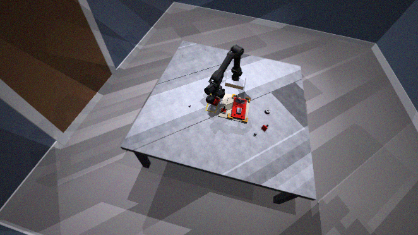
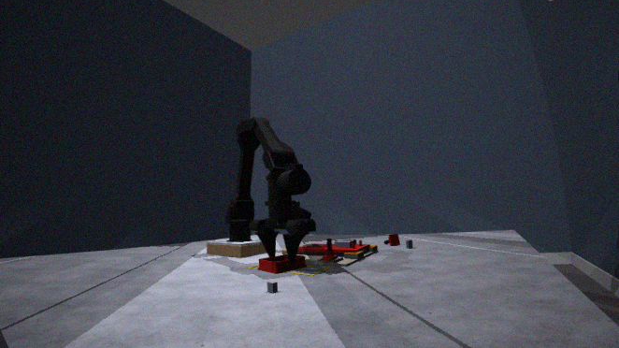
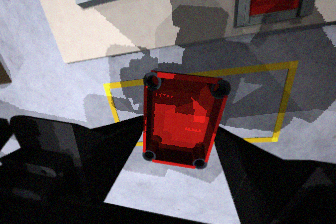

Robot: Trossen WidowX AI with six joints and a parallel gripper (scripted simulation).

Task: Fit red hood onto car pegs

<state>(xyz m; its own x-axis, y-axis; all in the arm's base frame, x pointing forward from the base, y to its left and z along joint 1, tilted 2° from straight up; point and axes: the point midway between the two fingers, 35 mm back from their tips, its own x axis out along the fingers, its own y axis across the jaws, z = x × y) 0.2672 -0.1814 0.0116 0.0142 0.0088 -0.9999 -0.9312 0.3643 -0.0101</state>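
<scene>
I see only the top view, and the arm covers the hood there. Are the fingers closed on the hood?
Observer: Yes. In the wrist view the fingers press on its two long sides; the hood sits between them.
Operator: Is it lifted?
Observer: No. In the exterior view it looks flat on the table.
Operator: Where exactly does it lie?
Observer: The wrist view shows it partly inside a yellow outline, with all four corner holes visible.
</scene>
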